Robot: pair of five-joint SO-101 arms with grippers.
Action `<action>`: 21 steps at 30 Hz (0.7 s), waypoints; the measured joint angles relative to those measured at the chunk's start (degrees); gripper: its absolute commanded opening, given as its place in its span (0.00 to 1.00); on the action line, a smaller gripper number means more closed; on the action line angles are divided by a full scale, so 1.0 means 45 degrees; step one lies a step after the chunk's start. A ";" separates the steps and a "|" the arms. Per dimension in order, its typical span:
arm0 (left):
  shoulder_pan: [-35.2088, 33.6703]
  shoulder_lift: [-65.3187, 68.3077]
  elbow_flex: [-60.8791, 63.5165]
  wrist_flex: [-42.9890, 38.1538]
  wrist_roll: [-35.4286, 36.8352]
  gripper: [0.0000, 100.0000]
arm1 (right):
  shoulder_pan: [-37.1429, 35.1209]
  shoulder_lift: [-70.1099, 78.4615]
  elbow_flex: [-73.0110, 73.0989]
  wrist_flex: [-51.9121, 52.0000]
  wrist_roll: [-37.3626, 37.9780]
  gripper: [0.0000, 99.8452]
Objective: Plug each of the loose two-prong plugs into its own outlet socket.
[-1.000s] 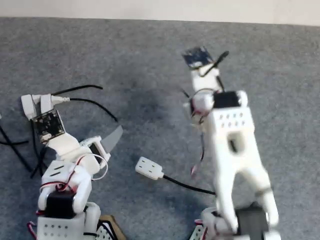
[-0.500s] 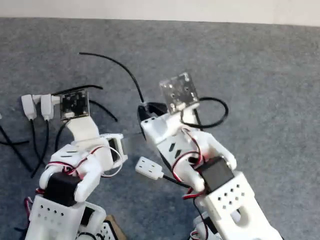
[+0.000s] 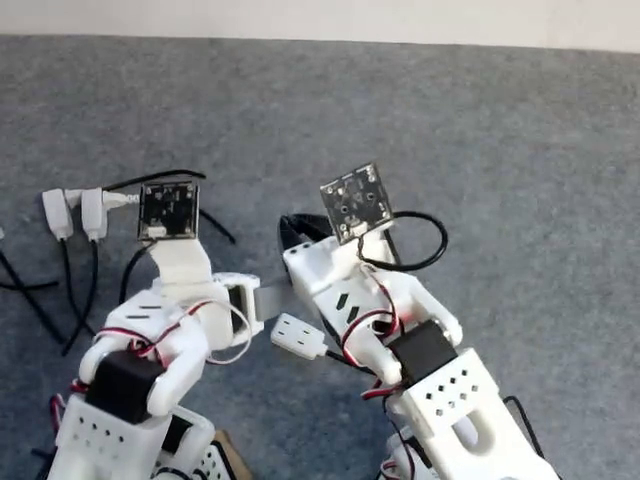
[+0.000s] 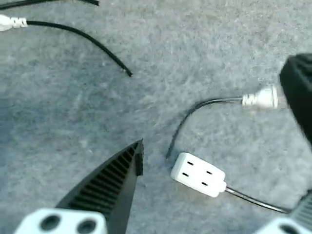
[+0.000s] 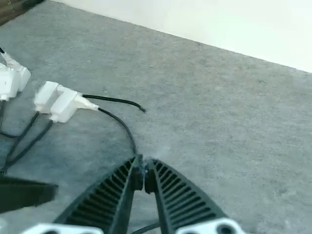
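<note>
Grey, felt-like bench [image 3: 520, 150]. Near the middle we record a white outlet socket [image 3: 298, 336], slots up, its black cord trailing right. Close by lies a curved black lead [image 4: 187, 122] ending in a white plug [image 4: 261, 97]. At the far left, two white sockets [image 3: 75, 212] lie side by side, with black cords [image 5: 118, 121] running from them.

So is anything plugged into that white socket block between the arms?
No, it's empty. In the left wrist view the white outlet socket shows both pairs of slots bare, and the white plug sits apart from it.
</note>
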 measured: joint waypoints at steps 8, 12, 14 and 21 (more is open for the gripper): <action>-0.4005 -0.1328 0.3165 -0.2227 -0.0977 0.42 | 0.2364 0.1368 0.0938 0.1074 0.1309 0.00; -0.4552 -0.1035 0.3810 -0.2852 -0.0176 0.40 | 0.2403 0.4669 -0.0410 0.2051 0.0664 0.00; -0.4611 -0.0801 0.3888 -0.2950 0.0117 0.40 | 0.2403 0.6681 -0.2032 0.3067 -0.0469 0.01; -0.4611 -0.0313 0.3927 -0.2989 0.0860 0.40 | 0.2325 1.3441 -0.9436 0.7639 -0.6291 0.01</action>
